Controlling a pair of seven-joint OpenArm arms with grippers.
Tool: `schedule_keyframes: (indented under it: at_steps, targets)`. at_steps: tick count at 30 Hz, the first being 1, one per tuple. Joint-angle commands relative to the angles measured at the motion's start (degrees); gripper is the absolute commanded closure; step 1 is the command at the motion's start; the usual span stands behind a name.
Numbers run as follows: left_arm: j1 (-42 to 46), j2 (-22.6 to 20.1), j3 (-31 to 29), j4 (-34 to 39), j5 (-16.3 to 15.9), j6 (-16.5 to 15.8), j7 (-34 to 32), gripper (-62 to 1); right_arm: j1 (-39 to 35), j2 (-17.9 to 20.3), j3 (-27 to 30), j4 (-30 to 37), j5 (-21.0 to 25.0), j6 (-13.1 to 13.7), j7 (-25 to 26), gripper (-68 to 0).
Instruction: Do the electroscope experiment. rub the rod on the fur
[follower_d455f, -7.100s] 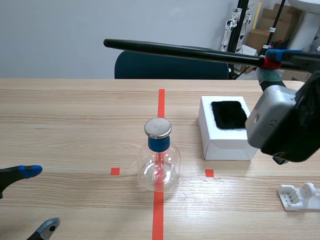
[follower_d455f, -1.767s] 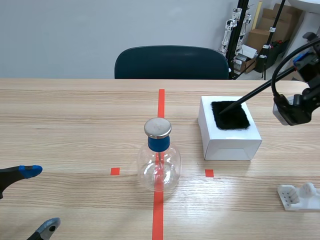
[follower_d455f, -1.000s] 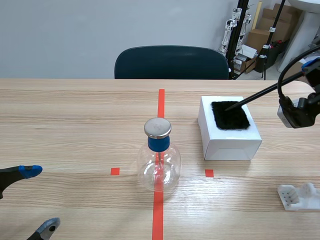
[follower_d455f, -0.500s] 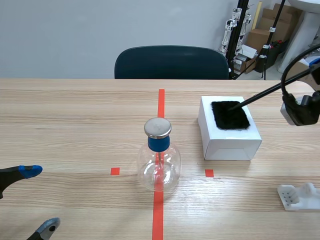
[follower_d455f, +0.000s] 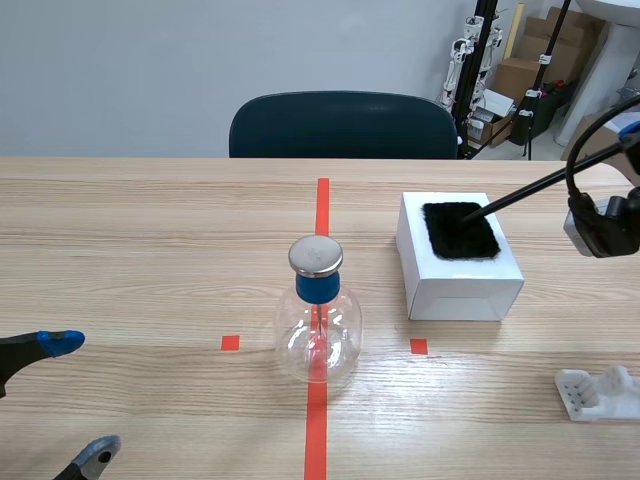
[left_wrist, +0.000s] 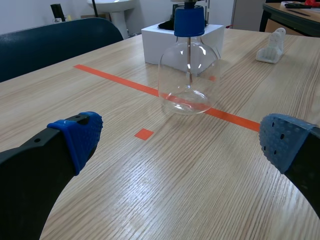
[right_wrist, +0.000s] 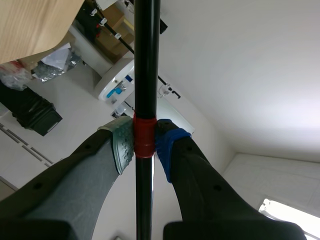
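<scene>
- The rod (follower_d455f: 522, 191) is black and thin. It slants down from the far right, and its tip lies on the far right part of the fur (follower_d455f: 459, 231).
- My right hand (right_wrist: 145, 143) is closed on the rod. The grey-green pad and the blue pad press it from both sides at its red band (right_wrist: 144, 131). In the scene this hand is at the right edge, raised above the bench (follower_d455f: 150, 250).
- The fur is a black patch lying flat on top of a white box (follower_d455f: 458, 288). The box stands on the bench to the right of the long tape line (follower_d455f: 318, 420).
- The electroscope (follower_d455f: 318, 325) is a clear round flask with a blue neck and a metal cap. It stands upright on the tape line, to the left of the box and nearer than it, not touching it.
- My left hand (left_wrist: 182, 142) is wide open and holds nothing. It is low over the bench at the near left, well apart from the electroscope, with both blue pads showing.
- A small white stand (follower_d455f: 598, 392) sits on the bench at the near right, apart from the box.
- A dark chair (follower_d455f: 345, 125) stands behind the far edge of the bench.
</scene>
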Motion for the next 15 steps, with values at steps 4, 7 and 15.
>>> schedule_keyframes:
  at_steps: [4, 7, 15]
  targets:
    - [0.00, -0.52, -0.37, 1.09, -0.76, 0.11, -2.64, -62.3, 0.07, 1.40, 0.11, 0.87, -0.81, -0.04, 3.96, -5.3]
    - [0.00, -0.52, -0.37, 1.09, -0.76, 0.11, -2.64, -62.3, 0.17, 1.40, 0.11, 1.68, -0.96, -0.24, 8.81, -5.3]
    - [0.00, -0.52, -0.37, 1.09, -0.76, 0.11, -2.64, -62.3, 0.13, 1.42, 0.11, 2.03, -0.31, 0.68, 0.59, -5.3]
